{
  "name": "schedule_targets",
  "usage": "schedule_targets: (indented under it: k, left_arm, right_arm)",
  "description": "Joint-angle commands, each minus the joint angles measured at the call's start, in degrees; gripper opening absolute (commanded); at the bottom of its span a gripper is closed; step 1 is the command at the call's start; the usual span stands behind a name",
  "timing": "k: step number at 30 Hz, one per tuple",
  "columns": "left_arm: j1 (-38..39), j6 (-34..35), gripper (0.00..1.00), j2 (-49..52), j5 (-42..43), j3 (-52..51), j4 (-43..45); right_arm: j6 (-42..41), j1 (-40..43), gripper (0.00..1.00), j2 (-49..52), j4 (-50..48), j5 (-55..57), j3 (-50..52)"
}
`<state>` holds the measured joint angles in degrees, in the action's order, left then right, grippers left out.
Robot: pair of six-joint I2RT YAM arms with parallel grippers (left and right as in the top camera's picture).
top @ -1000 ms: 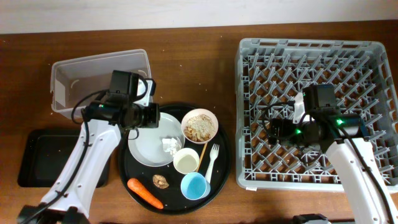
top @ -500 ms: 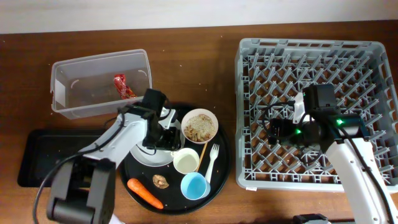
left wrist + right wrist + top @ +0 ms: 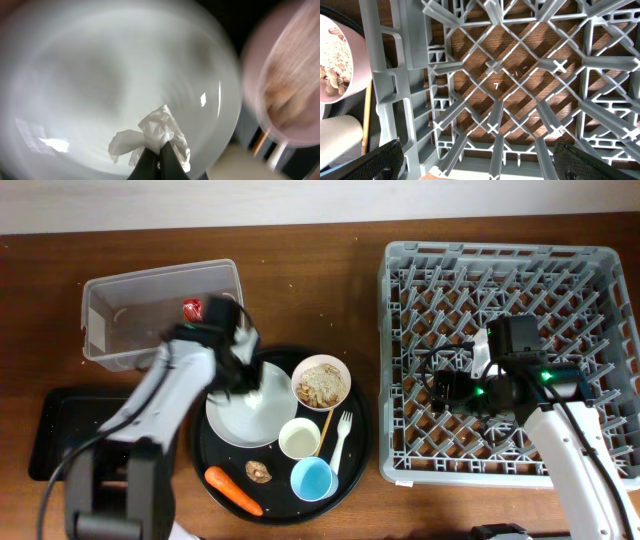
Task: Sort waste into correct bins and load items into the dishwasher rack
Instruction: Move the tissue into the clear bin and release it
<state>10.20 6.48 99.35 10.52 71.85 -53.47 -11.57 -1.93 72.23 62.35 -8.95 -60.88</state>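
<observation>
My left gripper [image 3: 160, 149] is shut on the small crumpled white paper [image 3: 159, 131], just over the white plate [image 3: 95, 75]. In the overhead view it [image 3: 243, 376] hovers over the plate [image 3: 240, 420] on its upper left side. The red snack wrapper [image 3: 192, 308] lies in the clear tub [image 3: 110, 290]. The pink-beige bowl [image 3: 320, 383] holds beige food scraps. The white cup [image 3: 298, 438], blue cup [image 3: 313, 478], fork [image 3: 343, 438], wooden stick [image 3: 325, 425], carrot [image 3: 233, 490] and brown lump [image 3: 259, 471] lie nearby. My right gripper [image 3: 446, 390] is open and empty over the grey rack [image 3: 560, 260].
The plate, bowl, cups, fork, stick, carrot and lump all rest on a big round black tray [image 3: 355, 470]. The shallow black rectangular tray [image 3: 60, 430] sits at the front left. The right wrist view shows the rack lattice [image 3: 495, 65] and the bowl [image 3: 335, 55] past its left wall.
My left arm swung from the clear tub, where the red wrapper now lies, to the plate and shut on the white paper. The right arm has not moved.
</observation>
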Motion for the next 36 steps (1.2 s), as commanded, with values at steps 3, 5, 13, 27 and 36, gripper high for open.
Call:
schedule_targets:
  k: [3,5,13,27,36]
  left_arm:
    - [-6.27,-0.33,0.01,-5.88,-6.54,9.97,6.95]
    - [-7.82,-0.33,0.04,-5.22,-9.11,9.88,11.76]
    - [-11.30,-0.33,0.74,-0.70,-10.36,9.97,18.08]
    - [-11.39,-0.31,0.75,-4.44,-9.94,9.88,16.63]
    - [-12.61,-5.62,0.52,-3.34,-2.01,9.84,15.98]
  right_arm:
    - [0.37,-0.26,0.98,-0.11,-0.15,0.57,-0.83]
    - [0.37,-0.26,0.98,-0.11,-0.15,0.57,-0.85]
    - [0.39,-0.26,0.98,-0.11,-0.11,0.55,-0.85]
    - [0.37,-0.26,0.98,-0.11,0.74,0.55,-0.83]
    - [0.39,-0.26,0.98,-0.11,0.46,0.57,-0.83]
